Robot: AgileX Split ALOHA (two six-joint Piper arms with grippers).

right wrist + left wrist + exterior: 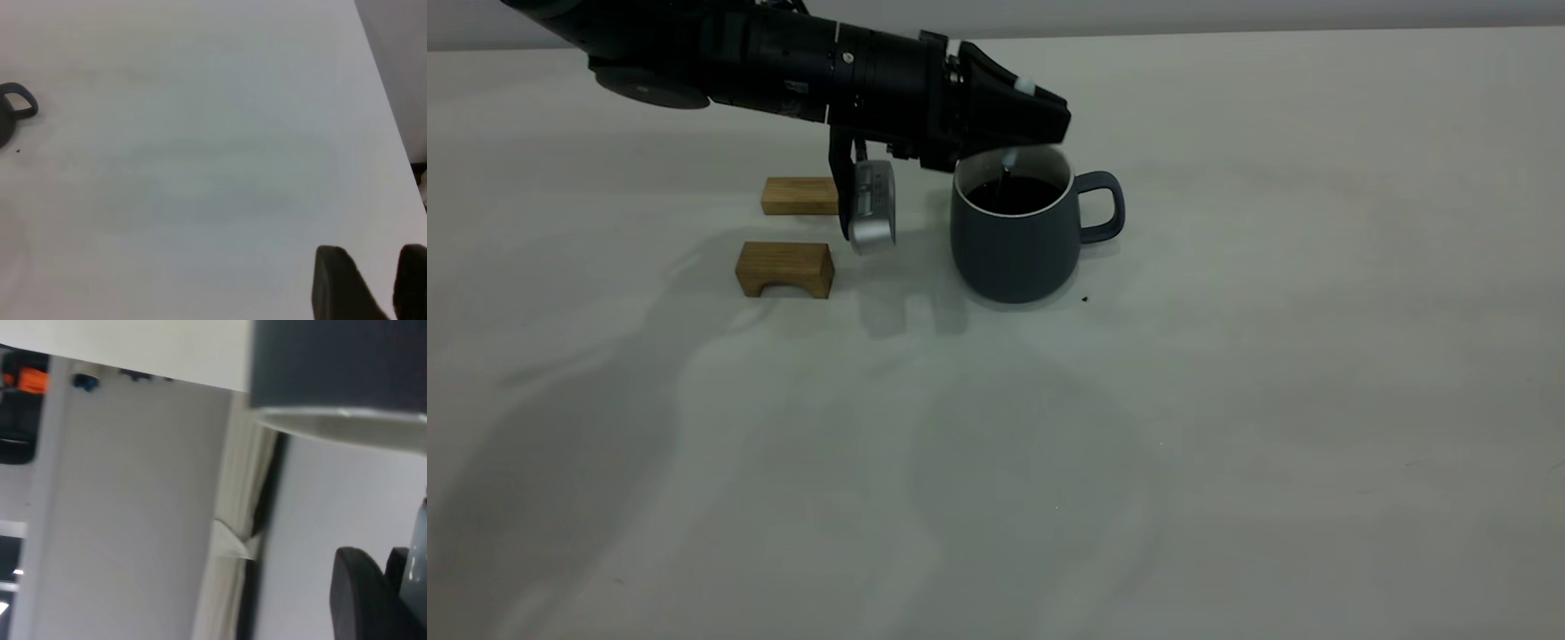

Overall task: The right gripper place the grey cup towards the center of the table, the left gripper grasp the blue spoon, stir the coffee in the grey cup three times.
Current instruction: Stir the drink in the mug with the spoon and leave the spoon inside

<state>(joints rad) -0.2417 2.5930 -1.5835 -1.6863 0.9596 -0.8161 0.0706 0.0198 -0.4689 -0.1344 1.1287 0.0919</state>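
Exterior view: left hand (1040, 124) is closed on the spoon (1009, 169), which dips into the cup (1014, 240) of coffee (1014, 196). Right hand (373, 283) is slightly open and empty, above the surface (200, 167).

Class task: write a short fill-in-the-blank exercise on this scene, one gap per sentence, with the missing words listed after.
1. The left gripper holds the spoon over the ____.
2. The coffee in the cup looks nearly ____.
3. Left of the cup lie two wooden ____.
4. The cup's handle points away from the ____ gripper.

Missing words: cup; black; blocks; left
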